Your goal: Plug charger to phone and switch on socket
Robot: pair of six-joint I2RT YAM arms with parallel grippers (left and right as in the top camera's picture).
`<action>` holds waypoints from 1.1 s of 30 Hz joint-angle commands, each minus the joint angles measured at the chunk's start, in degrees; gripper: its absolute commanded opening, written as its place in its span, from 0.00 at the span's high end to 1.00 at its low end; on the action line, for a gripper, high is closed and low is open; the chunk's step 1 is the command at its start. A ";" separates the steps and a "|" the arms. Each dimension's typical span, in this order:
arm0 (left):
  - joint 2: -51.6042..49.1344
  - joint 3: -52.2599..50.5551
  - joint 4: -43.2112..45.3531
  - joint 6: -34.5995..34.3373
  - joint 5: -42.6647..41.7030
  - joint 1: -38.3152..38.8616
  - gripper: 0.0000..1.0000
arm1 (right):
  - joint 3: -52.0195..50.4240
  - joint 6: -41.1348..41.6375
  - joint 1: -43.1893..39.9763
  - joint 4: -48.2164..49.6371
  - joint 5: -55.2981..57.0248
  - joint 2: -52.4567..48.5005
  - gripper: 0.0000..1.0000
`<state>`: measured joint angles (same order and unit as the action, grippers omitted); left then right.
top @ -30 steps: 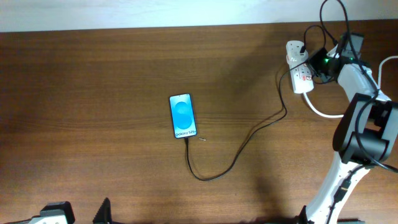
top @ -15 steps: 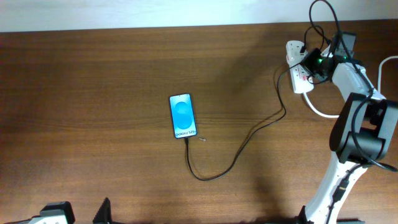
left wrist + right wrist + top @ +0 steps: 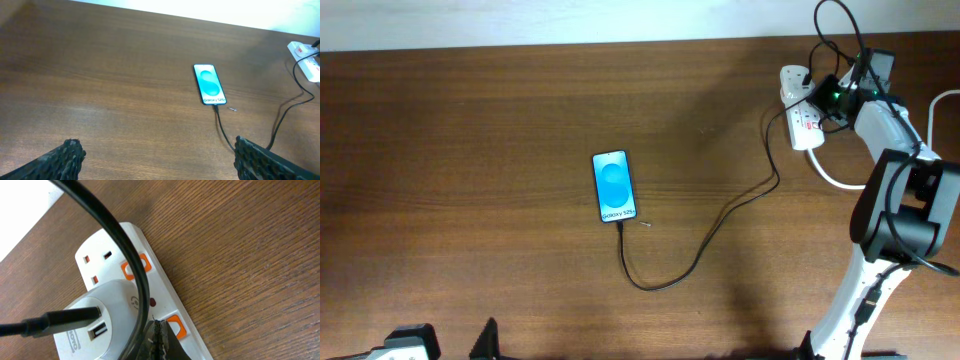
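**Overhead view.** The phone [image 3: 614, 186] lies flat near the middle of the table [image 3: 450, 150], screen up and lit blue. The charger [image 3: 700, 256] runs from its lower edge, loops toward the near side, then climbs to the far right corner. The connector appears seated in the phone, so that half of the task looks done. The socket [image 3: 802, 118] lies at that far right corner. The right gripper [image 3: 823, 104] is over it, jaws pressed together. Closed jaws suit pressing a switch, since the tip then works as one narrow poker.

**Left wrist view.** The left gripper [image 3: 156, 145] hangs spread wide and empty at the near edge of the table. Its two dark fingers [image 3: 67, 156] frame the scene from either side. The phone is well apart from it, up and to the right, and the socket only just shows at the far right edge. This arm seems parked out of the way.

**Right wrist view.** The charger's black plug enters a white adapter [image 3: 100, 317] seated in the socket. Two orange-red rocker switches show, the farther one [image 3: 136, 266] and the nearer one [image 3: 175, 325]. The closed fingertips sit just beside the nearer one, at its left edge. Whether they touch it cannot be told. A thick black cable [image 3: 120, 237] arcs across the foreground and hides part of the strip.
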<state>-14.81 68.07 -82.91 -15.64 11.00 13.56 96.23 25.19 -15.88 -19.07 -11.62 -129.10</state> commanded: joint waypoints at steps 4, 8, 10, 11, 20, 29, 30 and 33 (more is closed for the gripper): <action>0.39 -0.33 0.37 -0.59 0.63 0.28 0.01 | 1.44 -1.01 0.57 -0.44 -2.08 -2.75 0.96; 0.37 -0.33 0.37 -0.59 0.63 0.28 0.01 | 1.44 -1.05 0.55 -0.26 -2.08 -2.78 0.96; 0.37 -0.33 0.37 -0.59 0.63 0.28 0.01 | 1.44 -1.79 0.61 -0.22 -2.05 -2.82 0.96; 0.39 -0.33 0.37 -0.59 0.63 0.28 0.01 | 1.44 -2.21 0.61 -0.22 -2.05 -2.82 0.96; 0.37 -0.33 0.39 -0.59 0.66 0.28 0.00 | 1.44 -2.58 0.87 -0.94 -2.08 -3.69 0.96; 0.37 -0.33 0.39 -0.59 0.63 0.28 0.01 | 1.44 -2.91 2.54 -2.93 -1.81 -6.12 0.96; 0.39 -0.33 0.39 -0.59 0.63 0.28 0.01 | 1.44 -2.93 2.54 -3.34 -1.81 -6.29 0.96; 0.39 -0.33 0.39 -0.59 0.63 0.28 0.01 | 1.44 -3.04 2.75 -3.96 -1.40 -6.38 0.96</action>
<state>-14.81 68.07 -82.91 -15.64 11.00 13.56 98.32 23.35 -15.70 -21.98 -12.45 -131.44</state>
